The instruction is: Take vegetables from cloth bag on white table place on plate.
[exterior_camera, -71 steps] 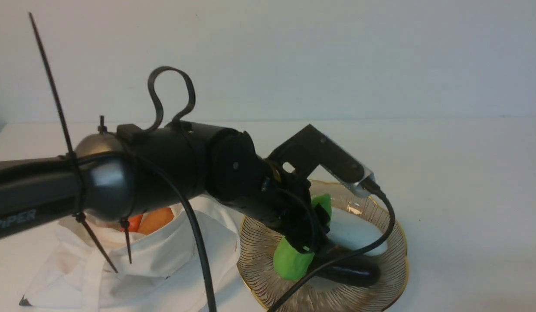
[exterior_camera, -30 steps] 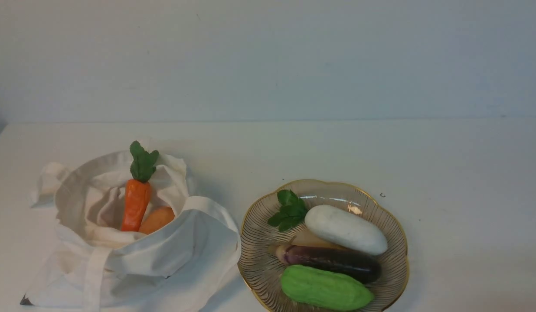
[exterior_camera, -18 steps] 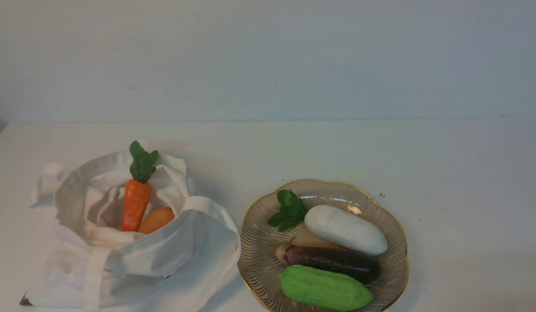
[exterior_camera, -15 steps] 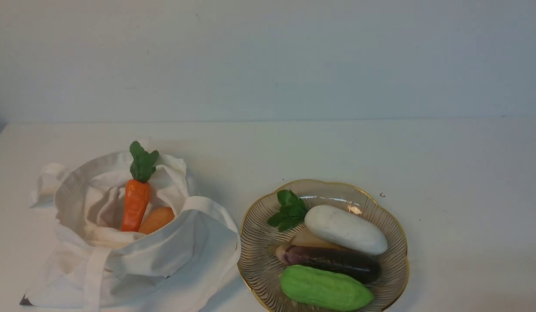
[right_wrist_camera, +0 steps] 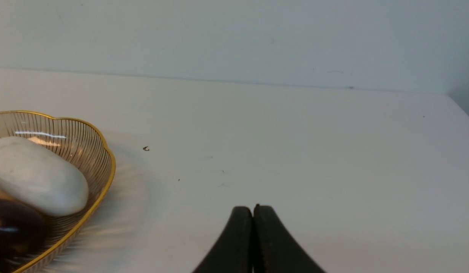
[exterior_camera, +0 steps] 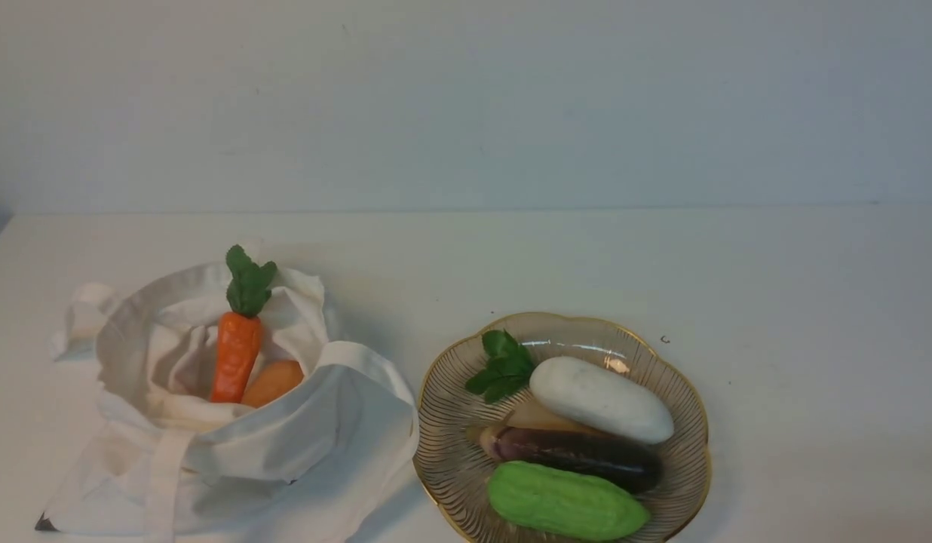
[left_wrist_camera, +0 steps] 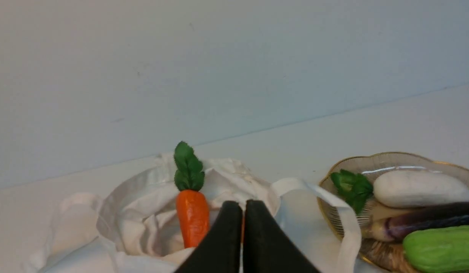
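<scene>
The left arm that stretched across over the plate [exterior_camera: 685,392] a moment ago is gone from the front view, and the light green ridged vegetable [exterior_camera: 568,501] it carried now lies at the plate's near edge; the left gripper [left_wrist_camera: 242,206] hangs back before the cloth bag [exterior_camera: 300,437], its fingers [left_wrist_camera: 228,227] clenched on nothing, and the right gripper [right_wrist_camera: 252,212] is likewise pressed together over bare worktop [exterior_camera: 813,302]. Still in the bag are the carrot [exterior_camera: 236,354], propped upright, and the orange-tan oval one [exterior_camera: 274,381] just beside it; both look light, hard and smooth, so I'd guess they could slip. The carrot's body seems the surest hold; the limp cloth may snag. There is hardly any gap between bag and plate, and the plate is crowded.
</scene>
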`<act>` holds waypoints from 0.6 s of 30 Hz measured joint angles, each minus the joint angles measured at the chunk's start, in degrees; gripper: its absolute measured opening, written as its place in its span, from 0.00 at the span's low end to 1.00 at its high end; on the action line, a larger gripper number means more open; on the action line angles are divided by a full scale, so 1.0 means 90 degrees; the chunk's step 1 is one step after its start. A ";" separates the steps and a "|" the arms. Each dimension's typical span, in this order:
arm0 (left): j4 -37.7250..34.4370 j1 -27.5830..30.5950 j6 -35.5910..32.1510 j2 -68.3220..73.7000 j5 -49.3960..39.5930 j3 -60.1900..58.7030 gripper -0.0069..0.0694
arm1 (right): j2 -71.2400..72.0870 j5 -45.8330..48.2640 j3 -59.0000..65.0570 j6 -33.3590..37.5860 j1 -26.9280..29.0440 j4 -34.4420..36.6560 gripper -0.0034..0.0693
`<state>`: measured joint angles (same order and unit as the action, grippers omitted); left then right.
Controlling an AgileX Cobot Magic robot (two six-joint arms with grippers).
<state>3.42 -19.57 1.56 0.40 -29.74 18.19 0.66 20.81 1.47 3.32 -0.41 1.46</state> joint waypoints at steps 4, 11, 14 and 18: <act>-0.0732 0.1022 -0.0965 -0.0130 0.0769 -0.1125 0.08 | 0.0000 0.0000 0.0000 0.0000 0.0000 0.0002 0.03; -0.0985 0.1610 -0.1298 -0.0130 0.1185 -0.2145 0.08 | 0.0000 0.0000 0.0000 0.0000 0.0000 0.0002 0.03; -0.1002 0.1610 -0.1312 -0.0130 0.1026 -0.2196 0.08 | 0.0000 0.0000 0.0000 0.0000 0.0000 -0.0004 0.03; -0.1006 0.1610 -0.1312 -0.0130 0.0955 -0.2209 0.08 | 0.0000 0.0000 0.0000 0.0000 0.0000 -0.0004 0.03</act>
<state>-5.64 -5.09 -10.25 -0.77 -21.14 -1.69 0.66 20.81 1.47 3.32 -0.41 1.42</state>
